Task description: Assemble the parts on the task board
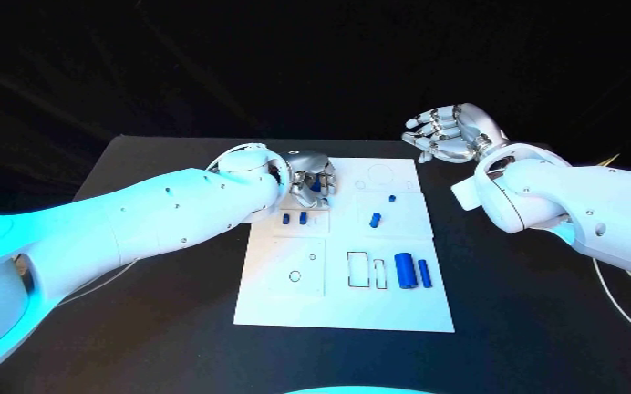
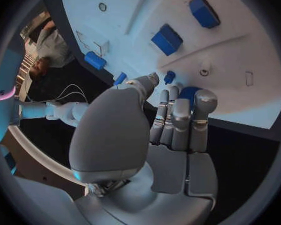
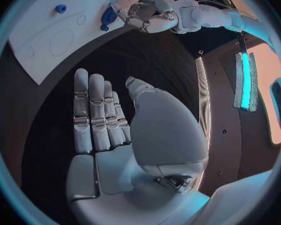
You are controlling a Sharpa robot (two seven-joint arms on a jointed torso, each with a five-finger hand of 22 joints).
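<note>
The parts (image 1: 407,271) are small blue pieces spread over the task board (image 1: 345,312), the white plate mid-table. Most sit from the board's centre toward about 4 o'clock, with a couple of little ones near 10 o'clock.

Starting at the fingertips: the left hand (image 1: 310,180) is at the board's 11 o'clock corner, fingers (image 2: 180,120) curled in close together over a blue part (image 2: 189,92). From the left wrist view it looks like they're on or right against it, but I honestly can't tell if it's properly pinched. The right hand (image 1: 451,134) hovers off the board around 1 o'clock, fingers (image 3: 97,112) slightly bent and close together, holding nothing.

My guess on handling: these look like light, rigid plastic bits, smooth enough to squirt out of metal fingertips, so take them across the sides with a fingertip pinch, not a squeeze. The two bigger blocks (image 2: 167,39) should be easier to take hold of than the tiny pegs.

In the way: the small pegs at 10 o'clock (image 1: 294,218) sit just beside the left hand and would get knocked easily. The left forearm (image 1: 158,216) also hangs over the board's 9 o'clock edge.
</note>
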